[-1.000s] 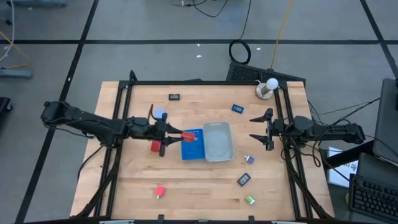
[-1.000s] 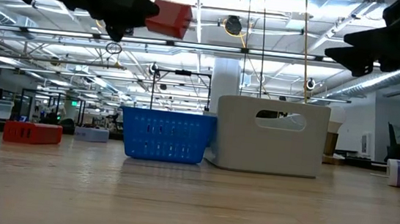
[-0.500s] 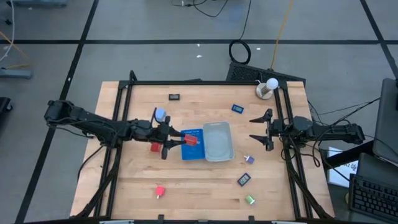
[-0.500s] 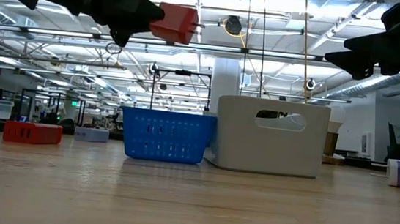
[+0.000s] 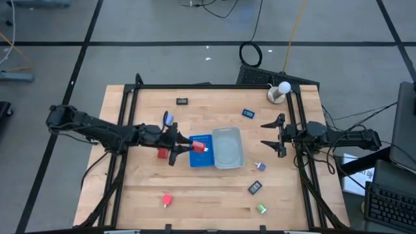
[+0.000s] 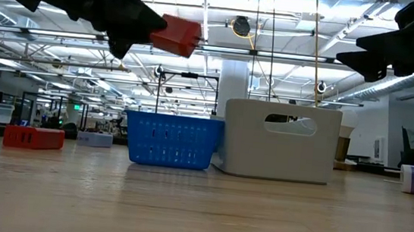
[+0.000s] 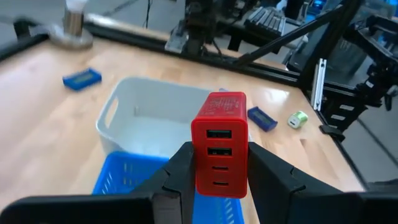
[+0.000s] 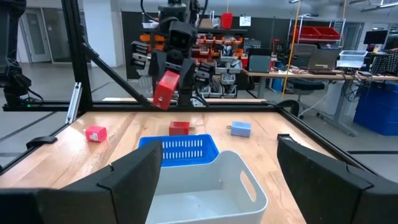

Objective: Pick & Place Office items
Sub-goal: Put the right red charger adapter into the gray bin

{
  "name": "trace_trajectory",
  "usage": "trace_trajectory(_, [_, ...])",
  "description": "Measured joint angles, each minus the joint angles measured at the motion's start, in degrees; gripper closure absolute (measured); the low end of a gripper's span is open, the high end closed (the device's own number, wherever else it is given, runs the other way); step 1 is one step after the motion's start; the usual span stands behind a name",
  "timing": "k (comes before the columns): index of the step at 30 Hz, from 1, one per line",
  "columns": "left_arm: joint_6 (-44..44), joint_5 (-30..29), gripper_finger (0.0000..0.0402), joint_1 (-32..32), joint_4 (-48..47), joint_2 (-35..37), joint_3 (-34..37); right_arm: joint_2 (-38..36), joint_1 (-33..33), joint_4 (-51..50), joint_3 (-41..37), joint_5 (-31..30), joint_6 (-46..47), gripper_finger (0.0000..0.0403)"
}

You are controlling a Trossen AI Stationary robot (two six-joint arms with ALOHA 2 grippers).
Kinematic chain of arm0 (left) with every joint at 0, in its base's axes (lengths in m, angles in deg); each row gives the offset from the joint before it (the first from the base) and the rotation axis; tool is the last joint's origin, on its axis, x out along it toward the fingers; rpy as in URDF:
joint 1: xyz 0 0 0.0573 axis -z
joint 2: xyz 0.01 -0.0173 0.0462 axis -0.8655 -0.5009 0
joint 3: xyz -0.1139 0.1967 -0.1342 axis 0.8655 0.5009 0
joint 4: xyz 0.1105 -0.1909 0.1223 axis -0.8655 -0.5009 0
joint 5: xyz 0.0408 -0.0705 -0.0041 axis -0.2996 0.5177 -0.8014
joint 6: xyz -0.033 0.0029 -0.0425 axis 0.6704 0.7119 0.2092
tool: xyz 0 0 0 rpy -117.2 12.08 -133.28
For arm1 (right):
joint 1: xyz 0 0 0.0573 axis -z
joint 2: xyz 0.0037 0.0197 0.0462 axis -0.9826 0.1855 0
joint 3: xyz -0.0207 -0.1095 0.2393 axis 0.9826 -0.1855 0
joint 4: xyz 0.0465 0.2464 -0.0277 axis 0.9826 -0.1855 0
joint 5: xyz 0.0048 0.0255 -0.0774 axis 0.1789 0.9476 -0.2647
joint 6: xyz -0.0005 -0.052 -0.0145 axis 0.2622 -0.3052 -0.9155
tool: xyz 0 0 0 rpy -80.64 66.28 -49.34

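My left gripper (image 5: 192, 146) is shut on a red block (image 7: 219, 140) with a row of sockets on one face. It holds the block in the air over the blue ribbed tray (image 5: 201, 153), which stands against the white tray (image 5: 228, 147). The low view shows the red block (image 6: 177, 35) high above the blue tray (image 6: 170, 139). My right gripper (image 5: 275, 138) waits open at the table's right side. Other office items lie flat on the table: a red block (image 5: 162, 153), a pale blue piece (image 5: 168, 119) and a black rectangle (image 5: 182, 101). My left gripper pinches the red block's two opposite side faces (image 7: 198, 163) between its two fingers, at the end nearest the wrist. The fingers come almost level from the table's left, slanting slightly down. The block juts out past the fingertips (image 6: 148, 28), tilted and lifted clear.
More pieces lie about: a red one (image 5: 167, 199) near the front, a dark blue rectangle (image 5: 255, 188), a green piece (image 5: 261, 208), a small purple one (image 5: 260, 166) and a blue rectangle (image 5: 248, 113). A white lamp base (image 5: 279, 91) stands at the far right corner.
My left gripper has rolled a little about its own axis, still shut on the red block. The block now sits tilted and slightly lower over the blue tray.
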Motion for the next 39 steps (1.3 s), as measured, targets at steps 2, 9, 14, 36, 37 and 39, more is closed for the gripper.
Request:
trace_trajectory(2, [2.6, 1.1, 0.0286, -1.1, -1.6, 0.3, -0.3, 0.0, 0.0, 0.0, 0.0, 0.0, 0.0, 0.0094])
trace_trajectory(9, [4.4, 4.1, 0.0286, -3.2, -1.4, -0.8, -0.5, 0.0, 0.0, 0.2, 0.0, 0.0, 0.0, 0.0094])
trace_trajectory(14, [3.7, 4.1, 0.0286, -3.8, 0.4, -0.9, -0.5, 0.0, 0.0, 0.3, 0.0, 0.0, 0.0, 0.0094])
trace_trajectory(36, [-2.0, 31.2, 0.0286, -14.5, -11.4, -27.7, -27.3, 0.0, 0.0, 0.5, 0.0, 0.0, 0.3, 0.0094])
trace_trajectory(37, [-2.0, 31.4, 0.0286, -14.6, -12.7, -29.0, -28.6, 0.0, 0.0, 0.5, 0.0, 0.0, 0.3, 0.0094])
trace_trajectory(39, [-2.8, 30.9, 0.0286, -14.6, -16.8, -31.3, -31.3, 0.0, 0.0, 0.5, 0.0, 0.0, 0.2, 0.0094])
